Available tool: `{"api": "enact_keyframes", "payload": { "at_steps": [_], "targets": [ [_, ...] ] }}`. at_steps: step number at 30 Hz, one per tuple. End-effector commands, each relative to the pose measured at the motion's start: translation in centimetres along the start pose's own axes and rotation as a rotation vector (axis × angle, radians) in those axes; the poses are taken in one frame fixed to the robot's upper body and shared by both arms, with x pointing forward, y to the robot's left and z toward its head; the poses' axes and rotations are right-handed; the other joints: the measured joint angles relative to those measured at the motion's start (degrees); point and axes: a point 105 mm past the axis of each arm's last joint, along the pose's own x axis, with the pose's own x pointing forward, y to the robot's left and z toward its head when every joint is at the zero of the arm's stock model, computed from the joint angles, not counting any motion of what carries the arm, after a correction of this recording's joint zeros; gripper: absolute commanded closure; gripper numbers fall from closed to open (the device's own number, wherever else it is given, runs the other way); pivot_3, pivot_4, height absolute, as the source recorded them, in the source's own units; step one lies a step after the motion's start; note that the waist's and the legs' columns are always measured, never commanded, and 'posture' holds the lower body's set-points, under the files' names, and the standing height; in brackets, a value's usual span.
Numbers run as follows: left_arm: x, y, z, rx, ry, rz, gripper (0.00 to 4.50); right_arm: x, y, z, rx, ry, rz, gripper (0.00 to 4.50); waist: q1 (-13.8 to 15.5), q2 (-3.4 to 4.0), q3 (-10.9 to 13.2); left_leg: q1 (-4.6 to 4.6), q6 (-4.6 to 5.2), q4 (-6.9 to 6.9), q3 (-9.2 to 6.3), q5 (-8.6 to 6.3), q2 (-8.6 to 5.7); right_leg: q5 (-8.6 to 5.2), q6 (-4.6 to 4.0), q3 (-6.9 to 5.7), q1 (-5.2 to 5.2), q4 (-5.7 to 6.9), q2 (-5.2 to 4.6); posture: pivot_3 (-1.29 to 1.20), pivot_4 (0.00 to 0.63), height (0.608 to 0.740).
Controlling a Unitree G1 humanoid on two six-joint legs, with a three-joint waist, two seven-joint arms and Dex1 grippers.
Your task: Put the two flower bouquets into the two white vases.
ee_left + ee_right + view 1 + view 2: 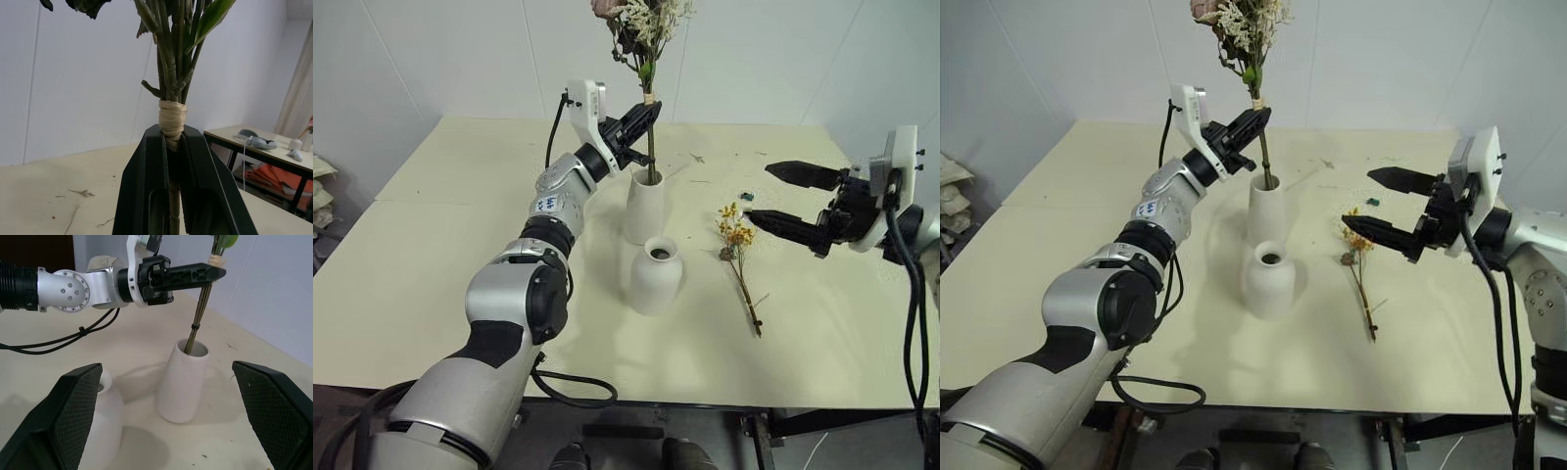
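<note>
I see the left gripper (646, 115) clamped on the stems of the rose bouquet (641, 24), just below a raffia binding (172, 117). The stem ends reach into the mouth of the taller tapered vase (644, 206), and the bunch stands almost upright above it. Just in front of that vase sits the rounded bottle-shaped vase (656, 279), its narrow neck showing a dark opening; the two stand close, and I cannot tell whether they touch. To their right the thin yellow-orange sprig (740, 264) lies flat on the cream table (431, 255), flowers toward the far side, stem toward me. My right gripper (781, 199) hangs above the table beside the sprig's flower end with its fingers spread wide, holding nothing. A small dark object (746, 196) and some dry plant litter (697, 158) lie on the table beyond the sprig.
</note>
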Motion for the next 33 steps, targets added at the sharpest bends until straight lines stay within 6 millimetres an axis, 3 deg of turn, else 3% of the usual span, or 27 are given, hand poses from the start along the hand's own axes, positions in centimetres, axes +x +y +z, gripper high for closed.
{"api": "enact_keyframes", "payload": {
  "at_steps": [1, 14, 20, 33],
  "targets": [
    [0.7, -0.3, 1.4, 0.069, -0.018, -0.003, 4.47, -0.4, 0.4, 1.4, -0.037, -0.014, 0.024, 0.00, 0.04, 0.00, 0.00, 0.00, 0.00, 0.00, 0.00, 0.00, 0.00, 0.00, 0.00, 0.00, 0.01, 0.00, 0.00, 0.00, 0.150, 0.740],
    [0.7, 0.8, 2.3, 0.093, -0.036, 0.085, 4.47, -1.1, 0.7, 1.4, -0.034, -0.005, 0.013, 0.00, 0.04, 0.00, 0.00, 0.00, -0.01, 0.01, 0.01, 0.00, 0.00, 0.00, 0.01, 0.01, 0.00, 0.03, 0.00, 0.00, 0.150, 0.740],
    [0.7, 1.5, 3.8, 0.063, -0.092, 0.137, 4.47, -1.5, 0.5, 1.5, -0.035, 0.009, -0.001, 0.00, 0.04, 0.00, 0.00, -0.01, -0.01, 0.00, 0.01, 0.00, 0.00, 0.00, 0.01, 0.01, 0.00, -0.02, -0.01, 0.00, 0.150, 0.740],
    [0.6, 0.9, 1.0, 0.040, -0.012, 0.119, 4.47, -1.9, -1.1, 2.4, -0.008, -0.081, -0.127, 0.00, 0.07, 0.00, 0.00, -0.02, -0.01, 0.00, 0.01, 0.00, 0.00, 0.00, 0.01, 0.00, 0.00, -0.02, -0.01, 0.00, 0.150, 0.740]
  ]
}}
